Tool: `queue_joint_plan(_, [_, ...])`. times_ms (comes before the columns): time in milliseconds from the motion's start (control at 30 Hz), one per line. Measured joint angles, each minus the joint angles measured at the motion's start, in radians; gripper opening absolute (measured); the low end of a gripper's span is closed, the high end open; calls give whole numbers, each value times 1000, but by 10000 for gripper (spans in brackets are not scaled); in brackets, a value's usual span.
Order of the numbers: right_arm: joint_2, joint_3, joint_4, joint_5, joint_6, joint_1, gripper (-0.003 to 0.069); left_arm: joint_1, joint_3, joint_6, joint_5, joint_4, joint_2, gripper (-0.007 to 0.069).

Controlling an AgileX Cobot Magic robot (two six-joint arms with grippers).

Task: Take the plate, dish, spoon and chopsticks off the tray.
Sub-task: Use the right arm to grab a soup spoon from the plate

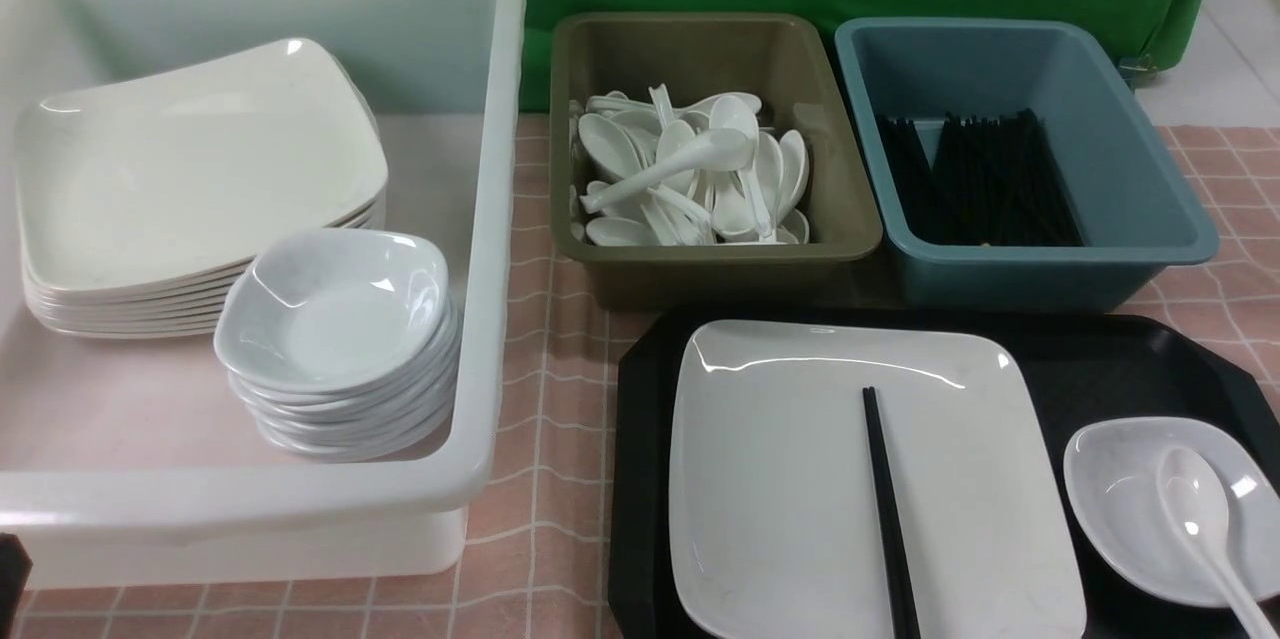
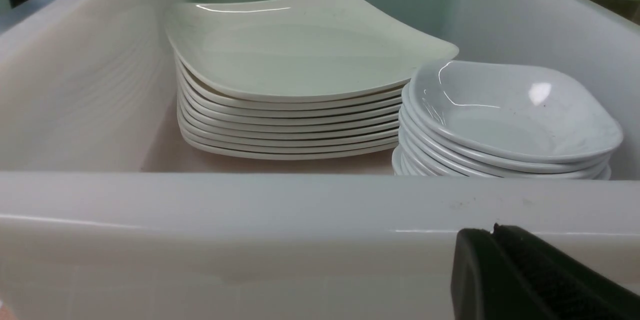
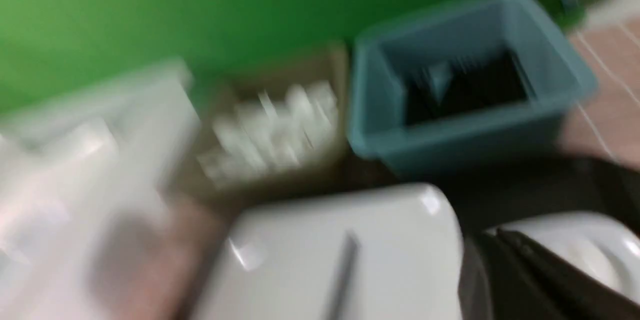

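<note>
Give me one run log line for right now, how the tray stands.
chopsticks: on plate | spoon: in dish | plate, dish: on tray | jaws: both shut, empty

The front view is bright and crisp, the light even. A glare line runs across the far end of the plate [image 1: 780, 499]; beside the plate, small white glints sit on the dish [image 1: 1110, 519] and spoon [image 1: 1192, 499]. The left wrist view is mostly sharp. The right wrist view is badly smeared, worst on the side of the plate away from the dish.
</note>
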Motion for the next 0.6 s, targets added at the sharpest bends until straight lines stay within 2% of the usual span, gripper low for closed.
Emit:
queue_joint_plan(33, [150,-58,-76,156,-7,0,30,0,0,0,0,0,0,4])
queue_joint_plan(67, [167,-64,-86,174,-7,0,30,0,0,0,0,0,0,4])
queue_joint_plan(100, [284,-95,-142,271,0,0,34,0,0,0,0,0,0,4])
queue_joint_plan(167, [380,-117,-188,324,5,0,43,0,0,0,0,0,0,4])
queue_joint_plan(200, [511,-138,-224,339,8,0,67,0,0,0,0,0,0,4])
queue_joint_plan(333, [707,-181,-247,310,10,0,160,0,0,0,0,0,0,4])
queue_joint_plan(400, [857,-224,-250,280,6,0,295,0,0,0,0,0,0,4])
queue_joint_plan(500, [978,-267,-251,247,-16,0,392,0,0,0,0,0,0,4])
queue_joint_plan(600, [1081,-303,-252,215,-39,0,434,0,0,0,0,0,0,4])
